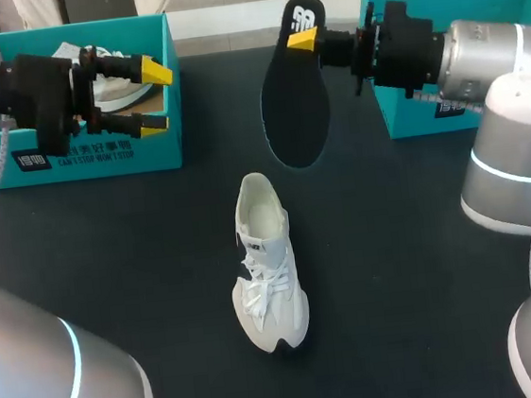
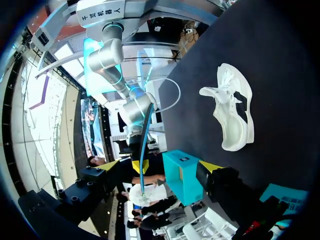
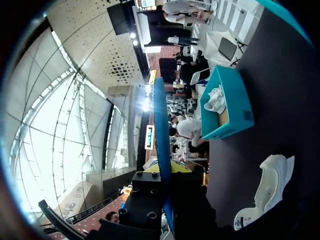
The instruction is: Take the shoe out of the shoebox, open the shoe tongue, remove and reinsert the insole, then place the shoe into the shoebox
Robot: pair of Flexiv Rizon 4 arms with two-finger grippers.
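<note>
1. Black surface (image 1: 158, 258), with a teal shoebox at each far corner: the left shoebox (image 1: 99, 155) and the right shoebox (image 1: 404, 113).
2. A white sneaker (image 1: 272, 274) lies mid-surface on its sole, well apart from both boxes. Its laced toe end points toward me and its open heel end points away.
3. A second white shoe (image 1: 67, 51) sits inside the left shoebox.
4. My right claw (image 1: 306, 41) pinches the dark insole (image 1: 295, 101) at its heel end. The insole hangs in the air beyond the sneaker's heel and touches nothing else.
5. In the right wrist view the insole (image 3: 161, 140) shows edge-on, running out from between the fingers. The sneaker (image 3: 270, 187) lies off to one side below.
6. My left claw (image 1: 155, 98) is spread and holds nothing. It hangs at the near right corner of the left shoebox.
7. In the left wrist view the sneaker (image 2: 232, 112) lies ahead and off to one side of the spread fingers.
</note>
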